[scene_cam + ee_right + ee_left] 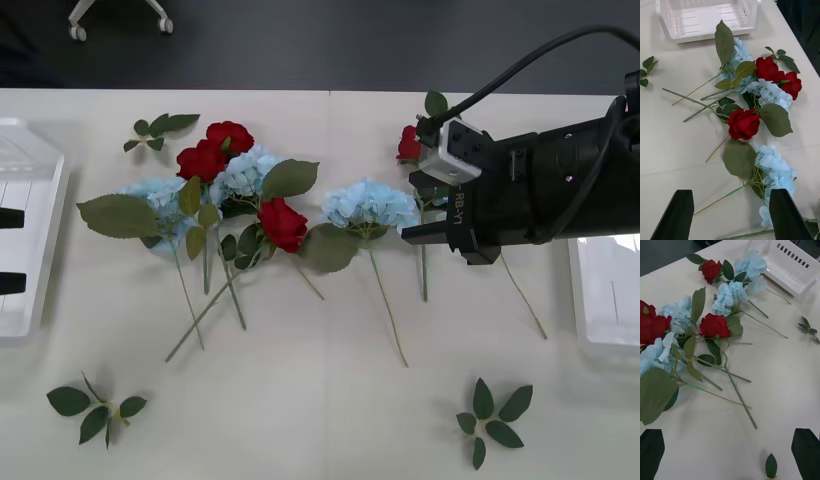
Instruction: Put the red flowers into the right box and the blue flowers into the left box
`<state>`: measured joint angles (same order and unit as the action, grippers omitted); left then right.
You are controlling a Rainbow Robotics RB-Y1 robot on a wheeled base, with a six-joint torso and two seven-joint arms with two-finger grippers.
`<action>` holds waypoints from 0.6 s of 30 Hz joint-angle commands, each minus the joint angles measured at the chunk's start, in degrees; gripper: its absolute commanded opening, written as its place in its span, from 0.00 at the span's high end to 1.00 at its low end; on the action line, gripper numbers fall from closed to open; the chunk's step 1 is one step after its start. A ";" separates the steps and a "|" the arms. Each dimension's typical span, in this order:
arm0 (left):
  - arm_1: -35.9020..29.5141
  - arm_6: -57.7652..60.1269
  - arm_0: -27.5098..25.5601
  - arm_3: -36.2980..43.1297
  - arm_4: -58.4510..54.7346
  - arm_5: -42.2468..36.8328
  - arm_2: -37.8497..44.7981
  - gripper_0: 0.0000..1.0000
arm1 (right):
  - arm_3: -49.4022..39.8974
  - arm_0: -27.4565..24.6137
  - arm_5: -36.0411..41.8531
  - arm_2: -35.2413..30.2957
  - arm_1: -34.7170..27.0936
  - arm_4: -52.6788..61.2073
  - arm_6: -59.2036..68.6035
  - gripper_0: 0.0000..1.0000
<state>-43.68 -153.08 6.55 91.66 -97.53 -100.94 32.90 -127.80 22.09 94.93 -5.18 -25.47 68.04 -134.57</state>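
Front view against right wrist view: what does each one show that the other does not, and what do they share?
Front view: the right arm above the table, the right box and a fourth red rose beside that arm. Right wrist view: the right gripper, fingers open. Both: the left box, the middle red rose and the blue flowers.

— What's under my fingers (675, 219)?

— The table and flowers. The table (330, 400) is smooth, off-white, with a faint sheen.

— And the red flowers (283, 224)?

— Petals look like soft, velvety cloth; the blue flowers (368, 206) look like thin, frilly fabric. Leaves are matt and veined.

— The left box (707, 18)?

— Glossy white plastic with slotted walls.
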 commanded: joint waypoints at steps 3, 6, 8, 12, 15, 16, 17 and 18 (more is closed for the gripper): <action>0.52 -1.92 -1.63 -0.69 -0.12 -1.02 -1.26 0.00 | 0.01 -4.07 0.60 -0.18 0.78 0.25 -0.78 0.41; 0.52 -1.92 -1.89 -0.69 0.05 0.30 -2.67 0.00 | 0.10 -4.42 0.60 -1.85 0.60 0.43 -0.61 0.41; 0.52 -1.92 -1.98 -0.69 1.20 0.92 -2.84 0.00 | 0.01 -4.33 0.51 -3.26 0.07 0.61 -0.17 0.41; 0.52 -1.92 -1.98 0.10 4.01 2.76 -4.07 0.00 | 0.63 -4.33 -1.86 -5.28 -4.41 2.63 7.57 0.41; 0.52 -1.92 -1.98 1.24 6.38 4.17 -4.95 0.00 | 2.03 -4.33 -3.97 -6.51 -8.54 3.68 14.60 0.41; 0.61 -1.92 -1.98 1.95 7.70 4.96 -5.30 0.00 | 3.18 -4.33 -4.67 -7.30 -10.47 3.95 18.12 0.41; 0.78 -1.92 -1.98 2.39 8.76 5.40 -5.39 0.00 | 3.88 -4.33 -5.11 -7.74 -11.44 4.03 20.14 0.41; 0.87 -1.92 -1.98 2.91 9.63 5.75 -5.57 0.00 | 4.67 -4.33 -5.46 -8.27 -12.32 4.03 22.33 0.41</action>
<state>-42.54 -153.08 5.18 91.74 -89.58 -96.33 27.25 -124.38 16.76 90.46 -12.03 -34.18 71.41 -116.08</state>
